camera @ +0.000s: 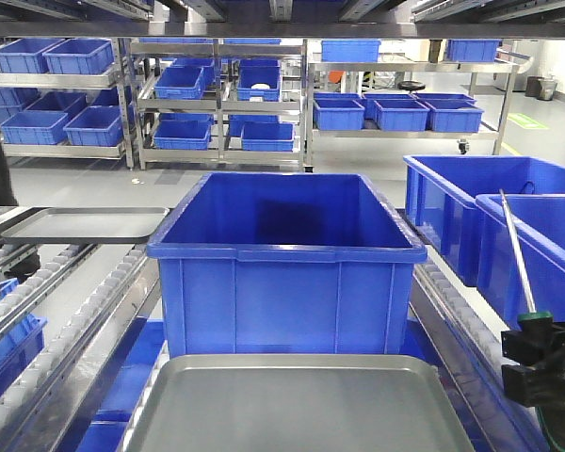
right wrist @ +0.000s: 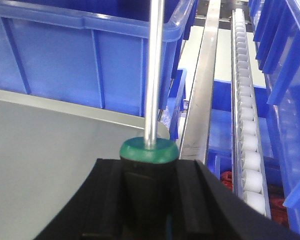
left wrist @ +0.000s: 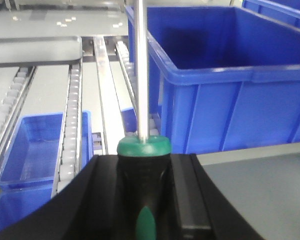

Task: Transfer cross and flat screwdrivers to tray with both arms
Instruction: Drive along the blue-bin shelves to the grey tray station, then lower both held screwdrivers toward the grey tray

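Note:
My left gripper (left wrist: 142, 167) is shut on the black-and-green handle of one screwdriver (left wrist: 143, 147). Its steel shaft points up and away, left of the silver tray (left wrist: 260, 195), whose corner lies at the lower right. My right gripper (right wrist: 149, 170) is shut on the other screwdriver (right wrist: 150, 150), just off the tray's (right wrist: 50, 150) right edge, beside its far right corner. In the front view the right gripper (camera: 544, 363) holds its screwdriver (camera: 519, 264) upright, to the right of the tray (camera: 301, 405). The left gripper is not clear in that view.
A deep blue bin (camera: 282, 259) stands just behind the tray. More blue bins (camera: 494, 226) stand at the right. Roller rails (right wrist: 250, 135) run along both sides. A second grey tray (camera: 85, 224) lies at the far left. Shelves of blue bins fill the background.

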You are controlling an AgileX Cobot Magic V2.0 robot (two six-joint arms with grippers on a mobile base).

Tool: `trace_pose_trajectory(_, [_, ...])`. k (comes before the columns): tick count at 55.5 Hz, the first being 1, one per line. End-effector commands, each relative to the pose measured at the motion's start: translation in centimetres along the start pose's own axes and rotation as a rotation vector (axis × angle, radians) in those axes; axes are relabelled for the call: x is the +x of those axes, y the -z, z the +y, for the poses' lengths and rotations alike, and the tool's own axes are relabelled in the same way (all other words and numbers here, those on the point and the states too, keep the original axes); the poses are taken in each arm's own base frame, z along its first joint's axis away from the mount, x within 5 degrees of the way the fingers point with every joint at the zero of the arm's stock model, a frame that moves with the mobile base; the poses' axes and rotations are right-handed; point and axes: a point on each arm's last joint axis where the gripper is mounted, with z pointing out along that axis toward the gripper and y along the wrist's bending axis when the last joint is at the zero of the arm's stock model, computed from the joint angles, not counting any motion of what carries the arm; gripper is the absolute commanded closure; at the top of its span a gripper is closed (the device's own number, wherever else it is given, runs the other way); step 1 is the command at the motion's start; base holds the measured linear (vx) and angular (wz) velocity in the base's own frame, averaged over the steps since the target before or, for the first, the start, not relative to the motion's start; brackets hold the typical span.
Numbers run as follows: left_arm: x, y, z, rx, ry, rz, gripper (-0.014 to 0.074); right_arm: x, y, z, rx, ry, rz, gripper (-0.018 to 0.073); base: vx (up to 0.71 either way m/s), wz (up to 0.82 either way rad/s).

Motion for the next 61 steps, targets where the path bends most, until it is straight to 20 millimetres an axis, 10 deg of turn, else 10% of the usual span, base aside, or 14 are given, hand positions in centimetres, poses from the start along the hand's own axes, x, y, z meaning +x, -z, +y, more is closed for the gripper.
trace_pose_trajectory(1, [-1.9,0.9,-0.2,-0.002,0.017,-0.138,0.0596,-1.9,1.0,0.0,-0.006,0.01,-0.14,0.0567,0.0,0.0])
trace_pose_trajectory(17, [-1.9,-0.2,-0.7,0.053,0.118,-0.137,0.0596,-2.6,0.2,0.5,-0.052,-0.06,-0.212,0.0567,0.0,0.0])
trace_pose_trajectory(43, [3.0,-9.3,-8.7,0.303,0.004,0.096,0.0579,-0.7,-8.0,6.6,-0.239,0.001,-0.088,0.0558,0.0,0.0])
trace_pose_trajectory(61, [5.7,-12.1,-10.2,0.322,0.039,0.217,0.0319,0.8,-9.6,6.8,-0.224,-0.039,0.04,0.0391,0.0,0.0])
